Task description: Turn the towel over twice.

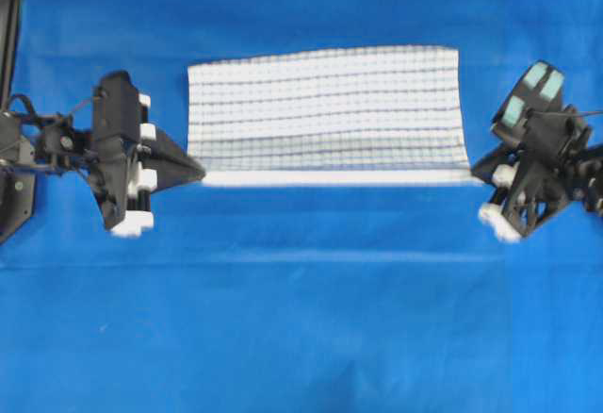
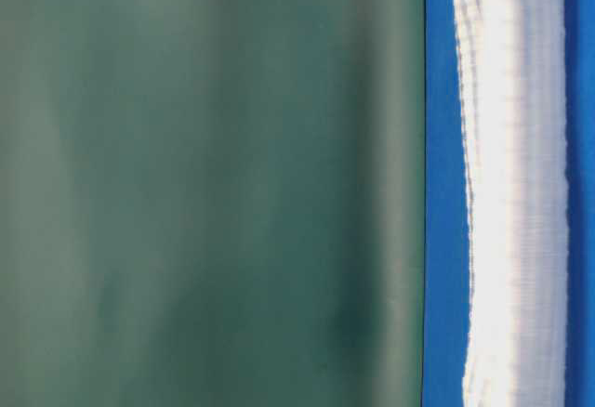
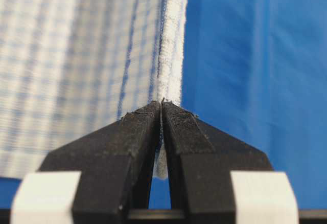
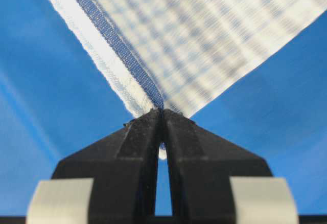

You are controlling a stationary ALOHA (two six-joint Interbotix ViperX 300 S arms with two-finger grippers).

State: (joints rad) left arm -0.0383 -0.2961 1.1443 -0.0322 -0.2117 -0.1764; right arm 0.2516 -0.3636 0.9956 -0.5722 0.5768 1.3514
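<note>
Overhead: both hands pinch the towel (image 1: 325, 107) over blue sheet (image 1: 301, 319).

A lab-style robot bench: blue sheet (image 1: 301, 319) over the table, plain green backdrop (image 2: 204, 184) behind.

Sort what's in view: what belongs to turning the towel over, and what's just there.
Belongs to the job:
- towel
- left gripper, shut on one towel corner
- right gripper, shut on the opposite corner

Just there:
- blue sheet covering the table
</note>
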